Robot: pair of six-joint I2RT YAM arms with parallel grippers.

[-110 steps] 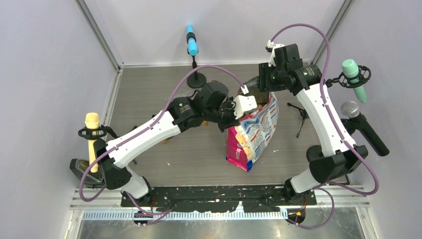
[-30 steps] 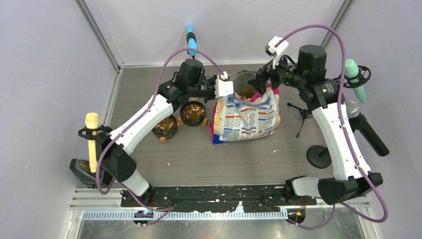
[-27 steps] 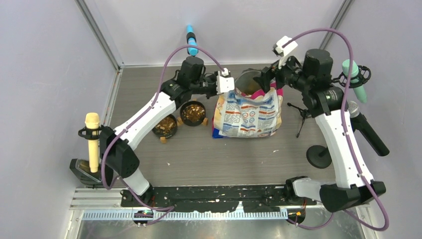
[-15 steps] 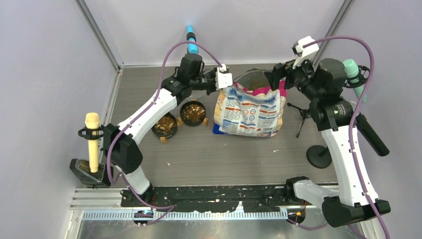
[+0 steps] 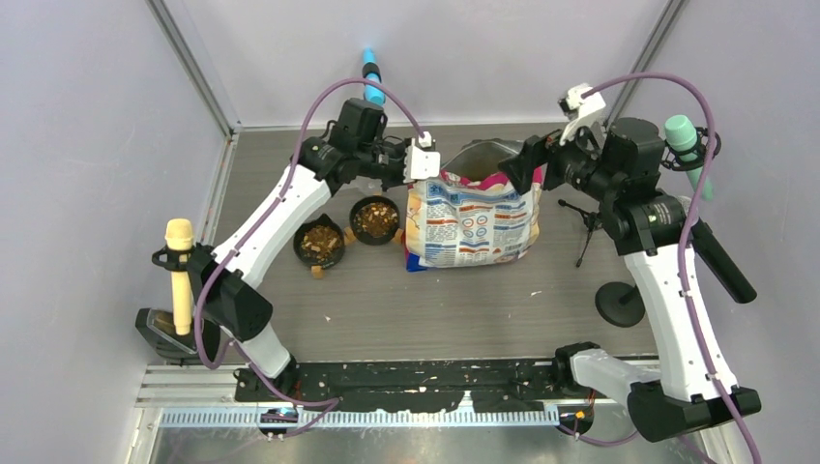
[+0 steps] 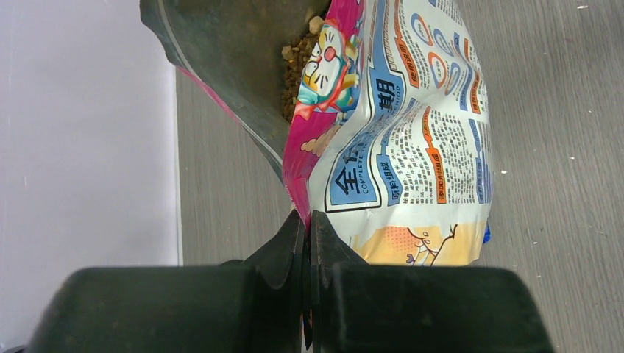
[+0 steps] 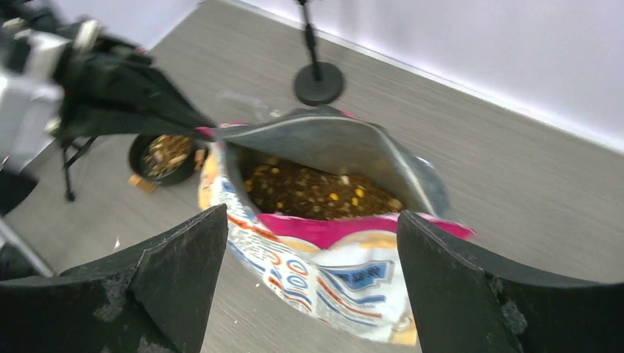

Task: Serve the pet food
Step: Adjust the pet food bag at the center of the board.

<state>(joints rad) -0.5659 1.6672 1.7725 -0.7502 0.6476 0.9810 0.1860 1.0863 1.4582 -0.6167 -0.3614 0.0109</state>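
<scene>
Kibble (image 7: 316, 193) lies in the bag (image 5: 474, 227) whose rim left jaws pinch; right jaws gape empty nearby.

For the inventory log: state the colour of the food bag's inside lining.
Dull silver-grey, the bag's lining; the right wrist view shows it best.

The left arm (image 5: 280, 217) and right arm (image 5: 667, 290) are built of white shells joined by black housings. A purple cable (image 5: 334, 89) is looped along each. Matte black, wedge-shaped fingers (image 7: 176, 265) are fitted to the right pincer (image 7: 310, 215).
</scene>
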